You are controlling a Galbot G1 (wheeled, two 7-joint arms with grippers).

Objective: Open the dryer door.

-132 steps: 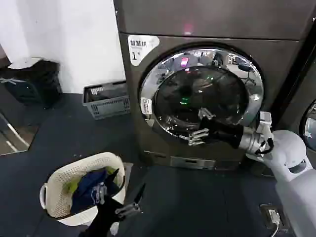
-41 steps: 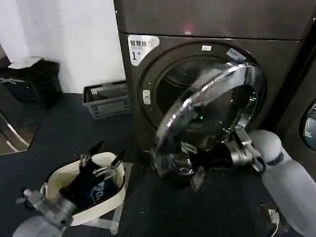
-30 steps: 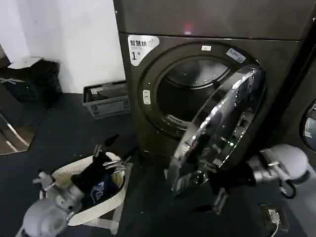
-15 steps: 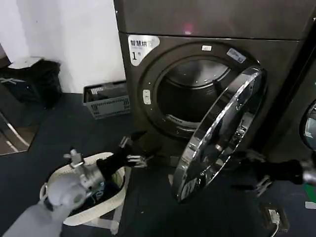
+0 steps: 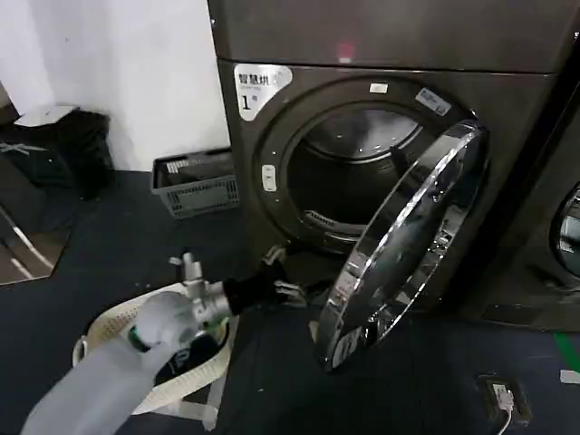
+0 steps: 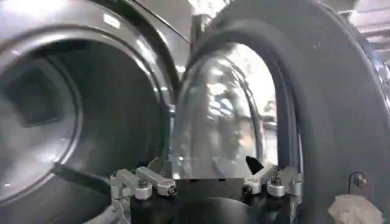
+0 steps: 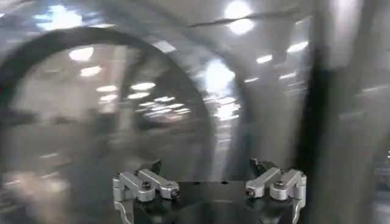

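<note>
While half a second ago the right arm reached under the dryer door (image 5: 408, 240), it has since left the head view; its right tool (image 7: 207, 182) stands spread wide, holding nothing. That door hangs swung far out, edge-on, drum exposed. Meanwhile the left tool (image 5: 276, 276) has advanced from the laundry basket (image 5: 213, 362) toward the opening, fingers (image 6: 149, 181) parted and empty.

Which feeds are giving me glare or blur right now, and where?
Head view: bright reflections streak the chrome rim of the dryer door, and the left gripper is small and dim against the dark floor. Left wrist view: room lights mirror in the door's glass bulge, drum in shadow. Right wrist view: smeared, streaky reflections behind the right gripper.
</note>
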